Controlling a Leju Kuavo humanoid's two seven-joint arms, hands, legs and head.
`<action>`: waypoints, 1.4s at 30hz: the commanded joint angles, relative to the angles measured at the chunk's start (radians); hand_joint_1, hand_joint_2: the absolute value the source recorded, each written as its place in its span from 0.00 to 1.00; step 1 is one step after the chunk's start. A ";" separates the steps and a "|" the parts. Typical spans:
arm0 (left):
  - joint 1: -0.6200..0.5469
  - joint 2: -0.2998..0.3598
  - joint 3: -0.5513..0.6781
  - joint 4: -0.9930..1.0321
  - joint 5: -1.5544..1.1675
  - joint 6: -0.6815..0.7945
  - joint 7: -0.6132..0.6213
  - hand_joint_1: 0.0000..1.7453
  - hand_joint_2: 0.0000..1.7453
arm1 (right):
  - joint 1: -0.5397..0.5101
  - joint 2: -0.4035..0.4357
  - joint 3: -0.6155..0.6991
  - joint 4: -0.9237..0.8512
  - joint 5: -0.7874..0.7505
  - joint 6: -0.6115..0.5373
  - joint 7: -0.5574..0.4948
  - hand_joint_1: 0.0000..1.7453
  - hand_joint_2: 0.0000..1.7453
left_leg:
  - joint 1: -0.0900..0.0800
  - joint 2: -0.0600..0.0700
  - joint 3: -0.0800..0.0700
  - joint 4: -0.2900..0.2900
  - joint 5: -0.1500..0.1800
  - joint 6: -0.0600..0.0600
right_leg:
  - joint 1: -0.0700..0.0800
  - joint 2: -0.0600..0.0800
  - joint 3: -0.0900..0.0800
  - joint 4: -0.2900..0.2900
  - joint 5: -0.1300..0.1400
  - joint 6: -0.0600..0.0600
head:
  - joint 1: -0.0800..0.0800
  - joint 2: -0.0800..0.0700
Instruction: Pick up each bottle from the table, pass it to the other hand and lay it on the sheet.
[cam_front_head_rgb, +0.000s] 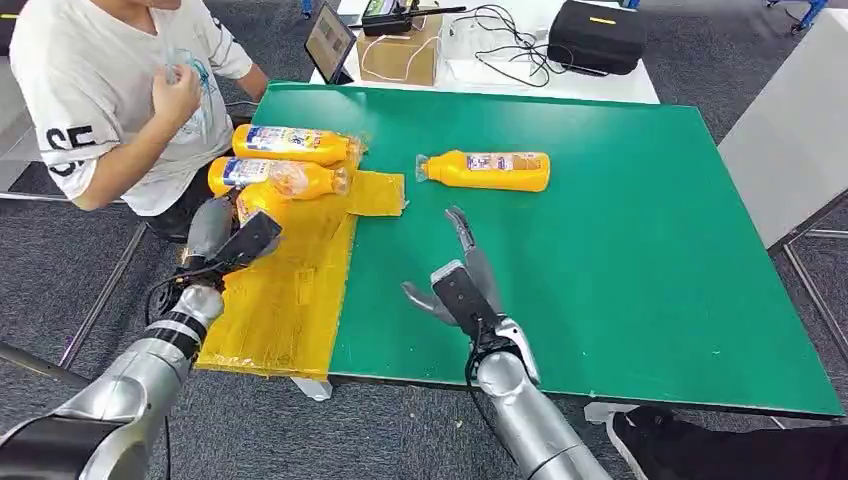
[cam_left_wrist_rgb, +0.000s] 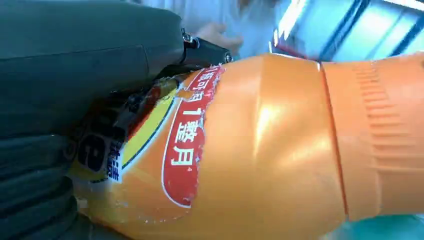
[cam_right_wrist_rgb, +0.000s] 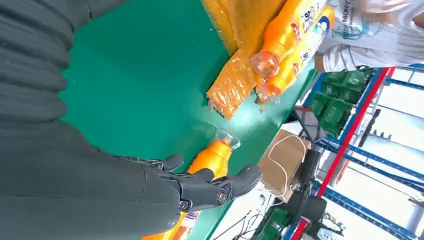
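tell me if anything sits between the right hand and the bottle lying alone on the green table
Nothing visible does. The right hand hovers open over bare green table, fingers aimed at the lone bottle, with only empty tabletop between them. The yellow sheet and the other bottles lie off to the left.

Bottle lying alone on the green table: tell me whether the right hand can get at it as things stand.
Probably yes. The right hand is open, and bare green table lies between it and the lone orange bottle; two other bottles sit off on the yellow sheet and a third is in the left hand.
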 joint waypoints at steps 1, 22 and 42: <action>-0.102 0.047 -0.330 0.219 -0.511 -0.030 0.113 1.00 1.00 | -0.045 -0.016 -0.011 0.020 -0.008 0.043 -0.004 0.00 1.00 | 0.001 -0.001 0.003 0.001 -0.002 -0.001 | 0.002 -0.002 0.004 0.000 -0.002 -0.002 | 0.000 0.000; -0.065 -0.012 -0.299 0.268 -0.496 -0.287 0.154 1.00 1.00 | -0.055 -0.012 0.022 0.023 0.019 0.074 0.017 0.00 1.00 | 0.000 0.001 0.007 -0.001 -0.001 -0.001 | 0.000 0.001 0.007 -0.001 -0.001 -0.001 | 0.000 0.000; -0.036 -0.004 -0.205 0.247 -0.441 -0.193 0.118 0.00 1.00 | -0.072 -0.022 0.038 0.056 0.032 0.078 0.025 0.00 1.00 | 0.001 0.002 0.008 -0.001 -0.002 -0.001 | 0.001 0.002 0.009 -0.001 -0.001 -0.002 | 0.000 0.000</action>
